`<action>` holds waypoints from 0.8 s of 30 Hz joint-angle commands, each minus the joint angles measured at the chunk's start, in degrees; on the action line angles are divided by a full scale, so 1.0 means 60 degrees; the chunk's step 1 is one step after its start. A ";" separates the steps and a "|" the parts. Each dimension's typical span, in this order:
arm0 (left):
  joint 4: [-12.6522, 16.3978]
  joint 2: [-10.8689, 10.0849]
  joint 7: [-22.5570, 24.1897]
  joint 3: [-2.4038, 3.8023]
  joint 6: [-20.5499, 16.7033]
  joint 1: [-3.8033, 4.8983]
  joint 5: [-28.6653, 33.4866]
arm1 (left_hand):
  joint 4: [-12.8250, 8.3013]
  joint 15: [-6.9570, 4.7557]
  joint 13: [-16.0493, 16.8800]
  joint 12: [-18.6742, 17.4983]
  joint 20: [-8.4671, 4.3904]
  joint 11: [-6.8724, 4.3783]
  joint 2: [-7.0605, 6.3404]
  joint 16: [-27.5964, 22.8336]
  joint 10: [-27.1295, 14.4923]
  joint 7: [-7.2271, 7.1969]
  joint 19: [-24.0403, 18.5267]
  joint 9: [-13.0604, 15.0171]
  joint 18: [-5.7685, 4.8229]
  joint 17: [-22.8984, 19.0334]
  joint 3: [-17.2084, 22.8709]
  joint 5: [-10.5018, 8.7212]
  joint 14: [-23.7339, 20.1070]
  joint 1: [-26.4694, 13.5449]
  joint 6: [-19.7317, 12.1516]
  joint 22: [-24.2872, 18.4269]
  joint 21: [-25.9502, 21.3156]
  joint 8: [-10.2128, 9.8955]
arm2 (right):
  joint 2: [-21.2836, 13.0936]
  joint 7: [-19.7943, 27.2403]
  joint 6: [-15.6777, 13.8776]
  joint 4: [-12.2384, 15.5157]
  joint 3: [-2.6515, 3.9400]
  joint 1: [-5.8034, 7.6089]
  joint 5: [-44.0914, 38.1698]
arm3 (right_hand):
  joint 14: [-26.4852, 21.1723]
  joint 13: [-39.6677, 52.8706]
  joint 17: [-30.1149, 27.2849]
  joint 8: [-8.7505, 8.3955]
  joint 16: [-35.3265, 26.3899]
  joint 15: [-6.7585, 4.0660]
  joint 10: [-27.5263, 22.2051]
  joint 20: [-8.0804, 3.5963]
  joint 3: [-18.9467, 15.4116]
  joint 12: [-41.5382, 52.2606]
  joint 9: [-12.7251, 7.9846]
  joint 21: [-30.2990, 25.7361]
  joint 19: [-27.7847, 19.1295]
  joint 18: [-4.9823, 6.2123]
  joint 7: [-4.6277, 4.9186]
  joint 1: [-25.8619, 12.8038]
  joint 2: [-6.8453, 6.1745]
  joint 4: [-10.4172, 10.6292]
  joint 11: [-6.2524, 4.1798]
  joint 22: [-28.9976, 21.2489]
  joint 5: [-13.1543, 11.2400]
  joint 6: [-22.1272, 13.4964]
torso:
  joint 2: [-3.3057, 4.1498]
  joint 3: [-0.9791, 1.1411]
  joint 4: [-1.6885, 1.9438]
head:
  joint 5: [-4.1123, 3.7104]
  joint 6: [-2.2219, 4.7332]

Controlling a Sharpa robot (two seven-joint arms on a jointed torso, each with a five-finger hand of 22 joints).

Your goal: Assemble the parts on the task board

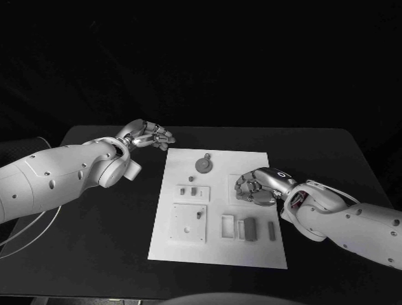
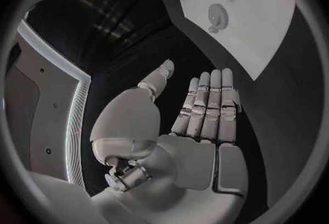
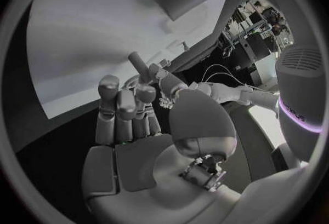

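Fingers of right hand (image 1: 259, 185) curled over task board (image 1: 187, 251) right edge, a small peg-like part (image 3: 139, 63) apparently pinched at tips. Left hand (image 1: 148, 135) at 10 o'clock off board, fingers straight, together, empty. Right hand nearer parts.

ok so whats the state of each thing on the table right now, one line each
white rectangular task board: flat on the black table, long side running away from the robot
round grey knob part: seated at the board's far end
grey slot pieces: sitting side by side near the board's near end
left robot hand: off the board's far left corner, holding nothing
right robot hand: over the board's right side, fingers curled, grip unclear
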 commanded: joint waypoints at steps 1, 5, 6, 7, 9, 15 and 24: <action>-0.0002 0.0009 0.0110 0.0006 0.0100 0.0006 0.0036 | -0.0007 0.0001 -0.0009 -0.0042 0.0008 0.0000 0.0016 -0.0059 0.0037 0.0016 -0.0079 -0.0011 0.0133 0.0016 -0.0075 -0.0032 -0.0067 0.0079 0.0007 0.0011 -0.0048 0.0007 | -0.0049 0.0167 -0.0120 0.0060 0.0007 -0.0005 0.0050 | -0.0004 0.0012 0.0002 0.0085 0.0021 -0.0064 0.0011 -0.0054 0.0046 -0.0038 0.0099 0.0035 0.0000 0.0425 0.0215 0.0004 0.0070 -0.0014 -0.0070 0.0139 0.0039 0.0692 | -0.0003 -0.0008 0.0001 | 0.0008 -0.0013; -0.0011 0.0007 0.0109 0.0006 0.0101 0.0006 0.0036 | -0.0008 0.0001 -0.0010 -0.0043 0.0009 0.0000 0.0015 -0.0061 0.0037 0.0014 -0.0080 -0.0011 0.0133 0.0017 -0.0076 -0.0032 -0.0067 0.0080 0.0006 0.0012 -0.0048 0.0006 | -0.0111 0.0170 -0.0117 0.0184 0.0024 -0.0005 0.0132 | -0.0002 0.0014 0.0004 0.0087 0.0023 -0.0066 0.0014 -0.0056 0.0048 -0.0037 0.0099 0.0038 0.0000 0.0424 0.0212 0.0010 0.0074 -0.0013 -0.0073 0.0140 0.0039 0.0698 | -0.0002 -0.0005 0.0004 | -0.0001 -0.0016; -0.0011 0.0007 0.0108 0.0006 0.0102 0.0006 0.0036 | -0.0008 0.0001 -0.0010 -0.0044 0.0009 0.0000 0.0015 -0.0061 0.0037 0.0014 -0.0081 -0.0012 0.0133 0.0018 -0.0076 -0.0032 -0.0068 0.0080 0.0005 0.0012 -0.0048 0.0006 | -0.0123 0.0174 -0.0119 0.0214 0.0031 -0.0005 0.0160 | -0.0002 0.0015 0.0004 0.0087 0.0024 -0.0067 0.0014 -0.0056 0.0048 -0.0037 0.0099 0.0038 0.0000 0.0425 0.0212 0.0011 0.0074 -0.0014 -0.0074 0.0140 0.0039 0.0699 | 0.0000 -0.0004 0.0002 | 0.0011 -0.0012; -0.0011 0.0007 0.0107 0.0006 0.0101 0.0006 0.0036 | -0.0008 0.0001 -0.0010 -0.0044 0.0009 0.0000 0.0015 -0.0061 0.0037 0.0014 -0.0081 -0.0012 0.0133 0.0018 -0.0076 -0.0032 -0.0068 0.0079 0.0005 0.0013 -0.0048 0.0006 | -0.0144 0.0182 -0.0119 0.0246 0.0038 -0.0005 0.0195 | -0.0001 0.0015 0.0004 0.0087 0.0024 -0.0067 0.0015 -0.0056 0.0048 -0.0037 0.0099 0.0038 0.0000 0.0425 0.0211 0.0011 0.0073 -0.0014 -0.0074 0.0140 0.0039 0.0699 | 0.0000 -0.0004 0.0001 | 0.0017 -0.0009; -0.0011 0.0008 0.0107 0.0006 0.0105 0.0006 0.0036 | -0.0008 0.0002 -0.0011 -0.0045 0.0009 0.0001 0.0015 -0.0062 0.0037 0.0013 -0.0082 -0.0012 0.0133 0.0018 -0.0077 -0.0032 -0.0068 0.0079 0.0004 0.0013 -0.0048 0.0006 | -0.0187 0.0189 -0.0118 0.0306 0.0055 -0.0005 0.0242 | -0.0001 0.0015 0.0004 0.0087 0.0025 -0.0067 0.0015 -0.0057 0.0048 -0.0037 0.0099 0.0039 0.0000 0.0425 0.0211 0.0014 0.0073 -0.0015 -0.0075 0.0141 0.0039 0.0700 | -0.0002 -0.0005 -0.0004 | 0.0020 -0.0014; -0.0024 0.0007 0.0109 0.0006 0.0110 0.0006 0.0036 | -0.0007 0.0002 -0.0012 -0.0048 0.0010 0.0001 0.0014 -0.0065 0.0037 0.0011 -0.0083 -0.0013 0.0132 0.0021 -0.0079 -0.0033 -0.0069 0.0077 0.0001 0.0015 -0.0049 0.0003 | -0.0328 0.0226 -0.0110 0.0523 0.0122 -0.0004 0.0576 | 0.0001 0.0018 0.0006 0.0088 0.0027 -0.0070 0.0018 -0.0060 0.0053 -0.0037 0.0098 0.0043 0.0000 0.0425 0.0208 0.0022 0.0079 -0.0014 -0.0078 0.0142 0.0040 0.0706 | -0.0002 -0.0010 -0.0002 | 0.0018 -0.0012; -0.0031 0.0005 0.0110 0.0006 0.0112 0.0006 0.0036 | -0.0007 0.0003 -0.0014 -0.0052 0.0011 0.0002 0.0014 -0.0068 0.0037 0.0007 -0.0087 -0.0015 0.0132 0.0024 -0.0081 -0.0033 -0.0071 0.0076 -0.0004 0.0017 -0.0050 0.0001 | -0.0484 0.0208 -0.0108 0.0806 0.0367 -0.0002 0.0802 | 0.0006 0.0026 0.0011 0.0097 0.0036 -0.0077 0.0026 -0.0066 0.0062 -0.0035 0.0099 0.0054 0.0001 0.0425 0.0199 0.0038 0.0104 -0.0014 -0.0086 0.0146 0.0040 0.0733 | -0.0004 -0.0012 -0.0002 | 0.0023 -0.0024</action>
